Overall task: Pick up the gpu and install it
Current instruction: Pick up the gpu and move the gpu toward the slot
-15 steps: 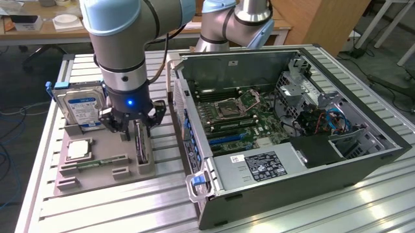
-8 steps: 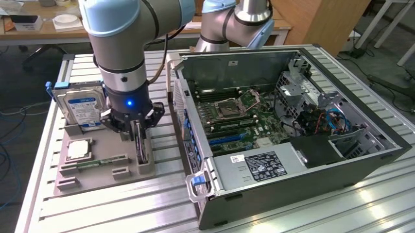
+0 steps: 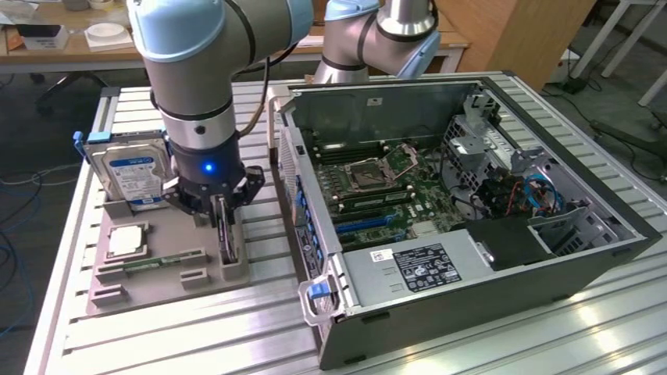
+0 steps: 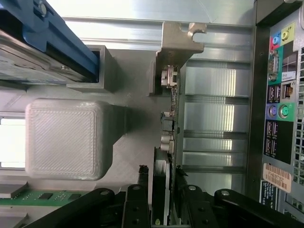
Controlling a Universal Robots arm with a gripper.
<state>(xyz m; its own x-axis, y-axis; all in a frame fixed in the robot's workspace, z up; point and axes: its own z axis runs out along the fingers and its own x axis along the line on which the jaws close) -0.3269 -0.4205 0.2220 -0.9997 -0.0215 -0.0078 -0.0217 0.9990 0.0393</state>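
Hanging right above gpu (image 4: 170, 114), claw (image 3: 221, 207); card upright in tray (image 3: 156, 291) slot, long axis across closing direction; pinched yet, cannot tell.

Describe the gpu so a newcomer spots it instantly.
A grey tray lies beside the computer case, toward the exterior view's left. The gpu stands on edge in the tray, under the gripper. Unlike the blue-labelled hard drive and flat green memory stick, it is thin and dark.
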